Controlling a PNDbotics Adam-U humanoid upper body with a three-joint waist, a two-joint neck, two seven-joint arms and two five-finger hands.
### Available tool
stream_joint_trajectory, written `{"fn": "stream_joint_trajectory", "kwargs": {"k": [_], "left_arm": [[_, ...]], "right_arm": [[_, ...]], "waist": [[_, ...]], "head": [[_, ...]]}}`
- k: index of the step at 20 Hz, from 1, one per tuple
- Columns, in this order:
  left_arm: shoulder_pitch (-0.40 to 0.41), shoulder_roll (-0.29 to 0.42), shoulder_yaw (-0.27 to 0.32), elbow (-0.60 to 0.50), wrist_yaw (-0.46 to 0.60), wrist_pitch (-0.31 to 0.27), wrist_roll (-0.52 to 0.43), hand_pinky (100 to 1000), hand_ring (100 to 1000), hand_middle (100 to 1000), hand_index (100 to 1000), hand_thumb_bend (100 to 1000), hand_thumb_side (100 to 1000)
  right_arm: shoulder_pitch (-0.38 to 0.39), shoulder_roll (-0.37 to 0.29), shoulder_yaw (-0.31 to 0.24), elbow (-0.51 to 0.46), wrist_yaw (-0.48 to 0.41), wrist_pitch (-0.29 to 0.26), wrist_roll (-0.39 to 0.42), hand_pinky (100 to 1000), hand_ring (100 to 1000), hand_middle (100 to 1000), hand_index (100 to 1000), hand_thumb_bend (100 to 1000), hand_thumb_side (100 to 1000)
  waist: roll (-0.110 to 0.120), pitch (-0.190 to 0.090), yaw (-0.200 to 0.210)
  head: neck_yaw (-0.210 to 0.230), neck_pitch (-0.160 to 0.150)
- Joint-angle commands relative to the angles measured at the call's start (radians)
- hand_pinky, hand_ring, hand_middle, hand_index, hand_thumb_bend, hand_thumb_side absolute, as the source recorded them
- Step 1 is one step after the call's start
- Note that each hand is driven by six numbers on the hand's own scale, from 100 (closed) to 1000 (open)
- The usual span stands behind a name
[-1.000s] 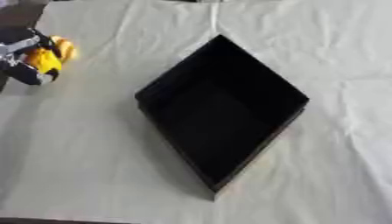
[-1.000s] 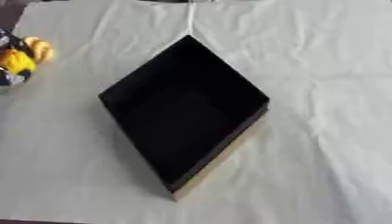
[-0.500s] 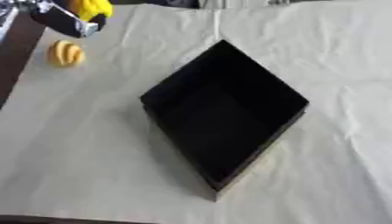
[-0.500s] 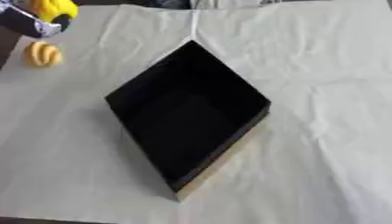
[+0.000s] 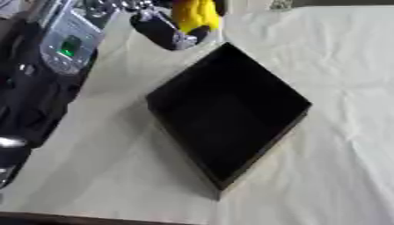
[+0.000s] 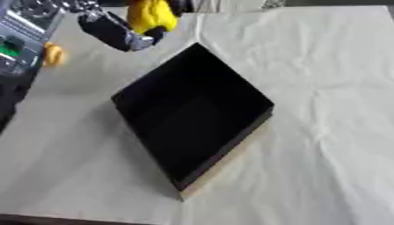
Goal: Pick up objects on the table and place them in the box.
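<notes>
Yellow objects: two [image 6: 151, 15] [image 6: 52, 54]; one black box [image 6: 192, 114].

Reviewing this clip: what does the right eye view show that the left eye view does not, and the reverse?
Only the right eye view shows a second small yellow object lying on the cloth left of the box. Only the left eye view shows the left arm's lower part, down its left edge. Both show the left hand holding a yellow object near the far corner of the black box, which looks empty, on the white cloth.
</notes>
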Motion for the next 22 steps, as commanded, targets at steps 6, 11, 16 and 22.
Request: {"fn": "stream_joint_trajectory", "kwargs": {"k": [6, 11, 16, 22], "left_arm": [[0.029, -0.072, -0.020, 0.050, -0.061, -0.006, -0.002, 723, 622, 595, 777, 146, 100], [0.066, -0.084, -0.035, 0.068, -0.081, -0.017, -0.010, 732, 647, 619, 795, 196, 100], [0.090, -0.089, -0.043, 0.083, -0.074, -0.036, -0.022, 846, 798, 776, 894, 309, 172], [0.100, -0.081, -0.031, 0.080, -0.089, -0.056, -0.004, 936, 892, 853, 936, 416, 394]], "right_arm": [[-0.019, -0.019, -0.007, -0.016, -0.002, 0.006, -0.001, 904, 860, 710, 804, 100, 211], [-0.019, -0.014, -0.006, -0.016, -0.005, 0.009, 0.004, 905, 861, 709, 803, 100, 218], [-0.016, -0.007, -0.005, -0.016, -0.006, 0.014, 0.008, 906, 862, 708, 803, 100, 225], [-0.012, -0.003, -0.003, -0.016, -0.008, 0.018, 0.014, 907, 862, 707, 802, 100, 228]], "waist": [[0.003, -0.022, -0.016], [0.007, -0.022, -0.018], [0.007, -0.022, -0.017], [0.008, -0.022, -0.016]], "head": [[0.004, -0.012], [0.000, -0.016], [-0.003, -0.019], [-0.005, -0.018]]}}
